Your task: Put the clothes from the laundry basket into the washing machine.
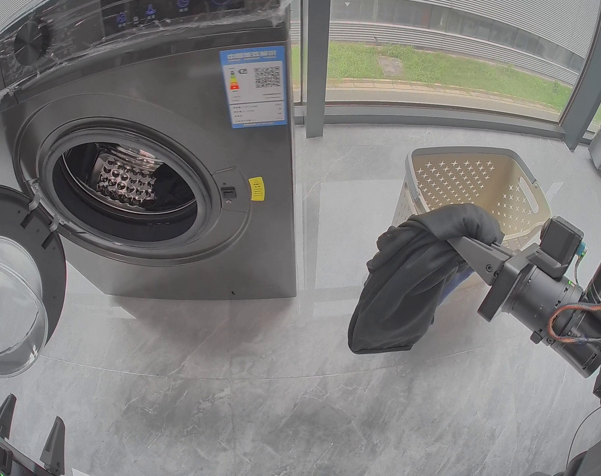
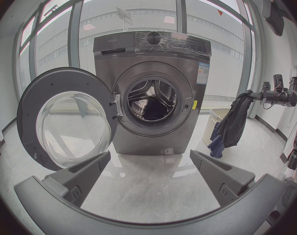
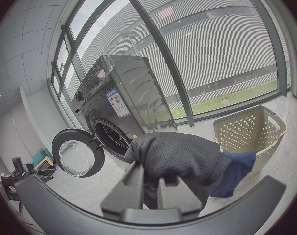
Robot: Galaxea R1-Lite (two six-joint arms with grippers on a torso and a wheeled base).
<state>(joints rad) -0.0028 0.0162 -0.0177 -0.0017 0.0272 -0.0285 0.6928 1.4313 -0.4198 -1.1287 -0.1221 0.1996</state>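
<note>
Head: high, looking down. Left wrist: low, facing washing machine squarely. Right wrist: oblique. All share machine, basket.

Bright daylight floods through the windows beyond the right claw, its dark garment evenly lit; the glossy floor beside it mirrors glare. Wrist views bow and darken at their rims.

Open-doored washing machine beyond the spread left hand
</note>
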